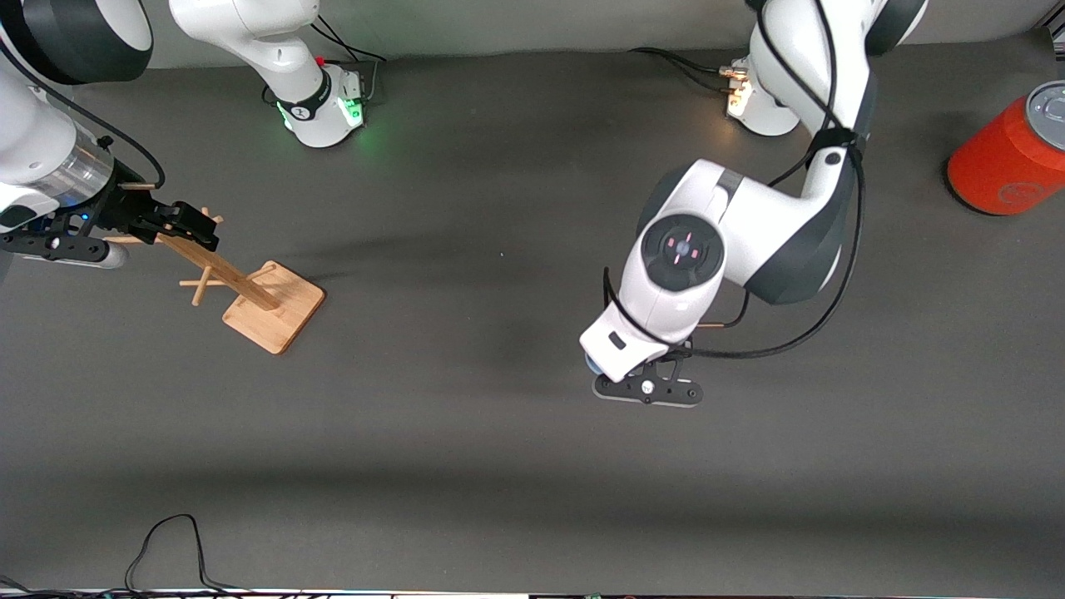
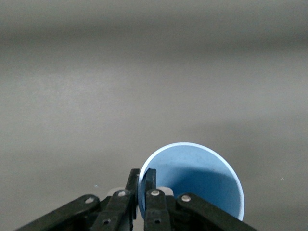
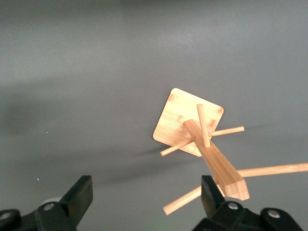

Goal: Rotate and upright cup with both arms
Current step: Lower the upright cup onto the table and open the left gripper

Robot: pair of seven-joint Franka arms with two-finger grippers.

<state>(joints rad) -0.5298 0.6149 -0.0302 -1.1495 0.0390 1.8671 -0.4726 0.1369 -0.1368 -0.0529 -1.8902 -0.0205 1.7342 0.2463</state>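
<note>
At center-right of the front view the left end effector [image 2: 143,185] pinches the blue cup's [image 2: 192,185] rim above the surface [image 1: 466,433], while the right end effector [image 3: 144,202] hangs open over the wooden rack [image 1: 250,291] at middle left, an orange can [image 1: 1011,158] upper right.

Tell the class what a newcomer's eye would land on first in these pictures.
First, the light-blue cup, its rim pinched by the shut left hand over the middle of the table. Next, the wooden peg stand toward the right arm's end, with the open right hand hovering above its post. Last, the orange-red can at the left arm's end.
</note>
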